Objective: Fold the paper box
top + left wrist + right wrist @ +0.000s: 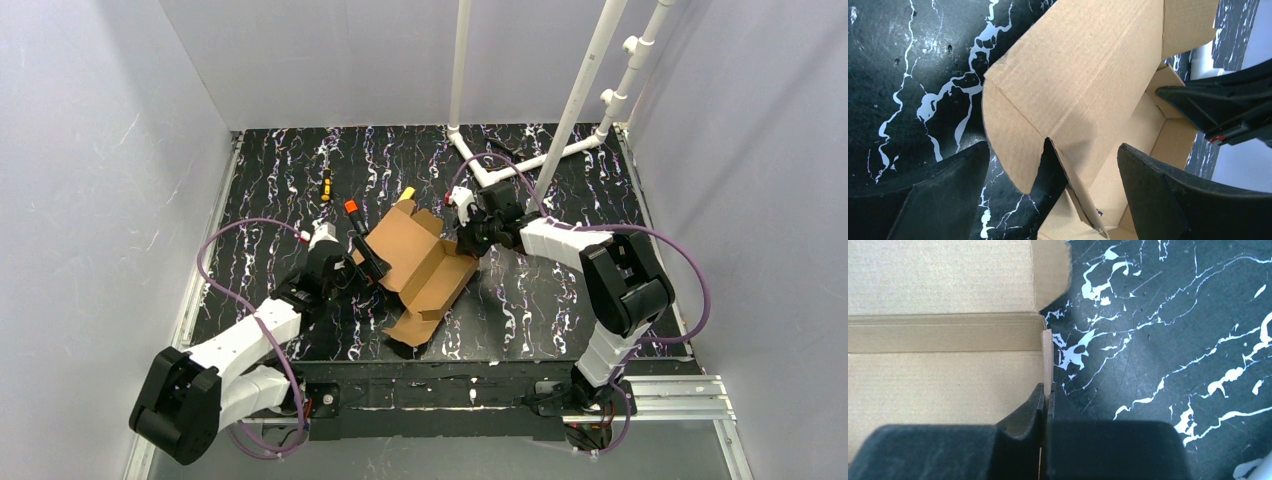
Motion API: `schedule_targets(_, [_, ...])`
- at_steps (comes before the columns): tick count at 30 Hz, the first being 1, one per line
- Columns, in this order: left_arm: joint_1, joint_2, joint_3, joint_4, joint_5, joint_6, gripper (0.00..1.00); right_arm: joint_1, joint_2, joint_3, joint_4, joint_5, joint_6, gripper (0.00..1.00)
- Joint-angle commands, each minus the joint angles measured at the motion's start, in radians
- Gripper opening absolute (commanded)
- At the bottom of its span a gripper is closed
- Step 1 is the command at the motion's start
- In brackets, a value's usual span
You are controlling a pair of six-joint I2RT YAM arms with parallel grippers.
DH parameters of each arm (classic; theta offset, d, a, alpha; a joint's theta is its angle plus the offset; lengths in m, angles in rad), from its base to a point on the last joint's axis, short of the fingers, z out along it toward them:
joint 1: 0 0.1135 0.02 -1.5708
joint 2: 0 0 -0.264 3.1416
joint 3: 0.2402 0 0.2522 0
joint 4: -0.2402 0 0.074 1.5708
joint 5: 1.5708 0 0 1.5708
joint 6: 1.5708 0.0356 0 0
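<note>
The paper box [415, 270] is brown corrugated cardboard, partly folded, with walls raised and flaps spread, at the middle of the mat. My right gripper [468, 243] is shut on the thin edge of a raised side flap [1047, 360] at the box's right side. My left gripper [372, 265] is open at the box's left side. In the left wrist view its two fingers [938, 195] straddle a raised wall and tab of the paper box [1073, 90] without pinching it. The right gripper's black fingers [1218, 107] show beyond the box there.
A black marbled mat [560, 290] covers the table. An orange-tipped marker [351, 210], a yellow-tipped one [406, 193] and a small dark tool [326, 186] lie behind the box. White pipe frame legs [520, 165] stand at the back right. Grey walls close in on both sides.
</note>
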Motion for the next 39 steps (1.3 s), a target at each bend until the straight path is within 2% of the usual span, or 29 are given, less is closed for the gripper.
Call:
schedule_targets(1, [-0.005, -0.024, 0.018, 0.004, -0.063, -0.075, 0.98, -0.02, -0.044, -0.084, 0.122, -0.072, 0.048, 0.01])
schedule_targets(4, [-0.004, -0.15, -0.021, 0.007, -0.089, -0.043, 0.98, -0.067, -0.094, -0.142, 0.217, -0.147, 0.1, 0.01])
schedule_targets(8, [0.011, -0.352, -0.069, 0.029, -0.084, 0.077, 0.98, -0.096, -0.146, -0.201, 0.297, -0.236, 0.123, 0.01])
schedule_targets(11, [0.036, -0.431, -0.07, 0.012, -0.017, 0.13, 0.98, -0.096, -0.149, -0.205, 0.315, -0.279, 0.133, 0.01])
schedule_targets(14, [0.09, -0.423, -0.06, -0.029, 0.128, 0.068, 0.98, -0.096, -0.15, -0.205, 0.318, -0.289, 0.136, 0.01])
schedule_targets(16, [0.106, -0.411, -0.09, 0.022, 0.198, -0.009, 0.98, -0.096, -0.153, -0.204, 0.321, -0.299, 0.142, 0.01])
schedule_targets(21, [0.116, -0.399, -0.07, 0.081, 0.212, -0.016, 0.98, -0.096, -0.159, -0.203, 0.32, -0.327, 0.143, 0.01])
schedule_targets(23, [0.135, -0.358, -0.032, 0.084, 0.262, -0.006, 0.98, -0.096, -0.157, -0.2, 0.316, -0.348, 0.139, 0.01])
schedule_targets(27, [0.177, -0.246, 0.037, 0.105, 0.443, 0.007, 0.85, -0.096, -0.16, -0.195, 0.3, -0.374, 0.114, 0.01])
schedule_targets(30, [0.217, -0.196, 0.056, 0.11, 0.521, 0.016, 0.8, -0.096, -0.17, -0.193, 0.29, -0.374, 0.098, 0.01])
schedule_targets(34, [0.236, -0.18, 0.067, 0.135, 0.56, 0.024, 0.57, -0.095, -0.177, -0.187, 0.28, -0.352, 0.085, 0.01])
schedule_targets(35, [0.236, -0.166, 0.078, 0.136, 0.577, 0.04, 0.49, -0.094, -0.173, -0.184, 0.276, -0.341, 0.084, 0.01])
schedule_targets(36, [0.236, -0.151, 0.093, 0.135, 0.602, 0.066, 0.36, -0.093, -0.171, -0.18, 0.27, -0.331, 0.079, 0.01])
schedule_targets(38, [0.236, -0.104, 0.126, 0.134, 0.646, 0.129, 0.04, -0.089, -0.165, -0.175, 0.253, -0.312, 0.066, 0.05])
schedule_targets(39, [0.237, -0.077, 0.143, 0.13, 0.666, 0.188, 0.0, -0.084, -0.158, -0.169, 0.242, -0.293, 0.057, 0.08])
